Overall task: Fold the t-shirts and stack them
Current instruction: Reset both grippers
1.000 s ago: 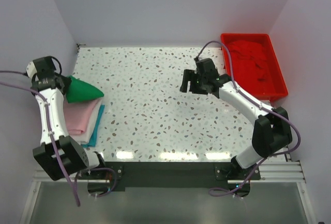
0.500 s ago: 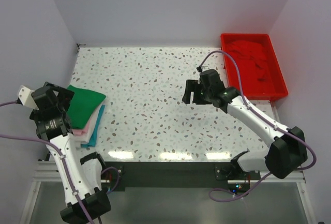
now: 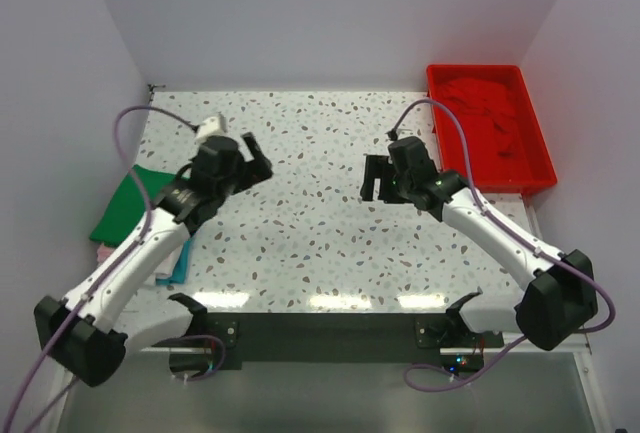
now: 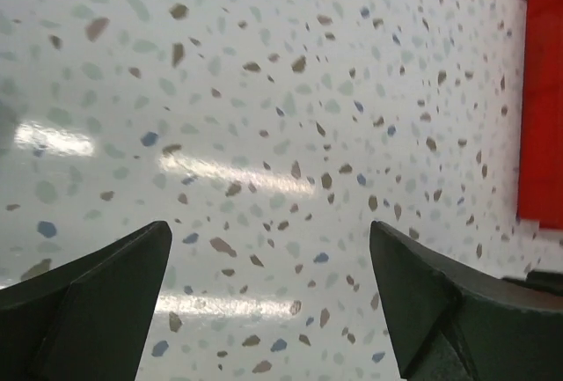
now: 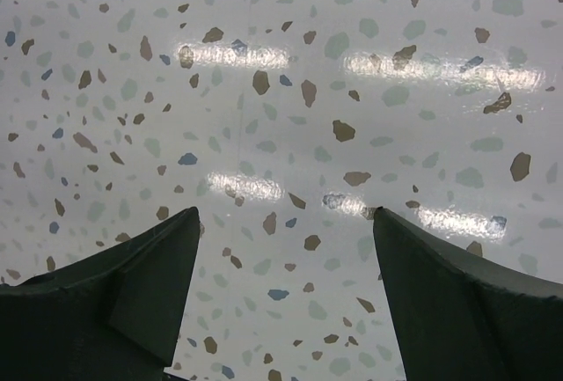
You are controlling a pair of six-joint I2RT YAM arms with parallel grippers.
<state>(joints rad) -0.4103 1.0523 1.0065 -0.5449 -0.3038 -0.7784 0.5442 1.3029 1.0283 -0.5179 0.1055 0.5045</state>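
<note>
Green shirt (image 3: 125, 208) lies folded on the stack at the left edge. Red shirt (image 3: 490, 118) sits crumpled in the tray (image 3: 547, 158), far right: by the look of it, 1 left to fold. Left gripper (image 3: 252, 156) and right gripper (image 3: 375, 178) hang over the table (image 3: 300, 223), fingers spread, empty.

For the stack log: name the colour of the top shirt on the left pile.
Bright green folded cloth t-shirt; clearest in the top external view.

White arms (image 3: 135, 258), black joints (image 3: 555, 303); purple cables (image 3: 447, 125)
</note>
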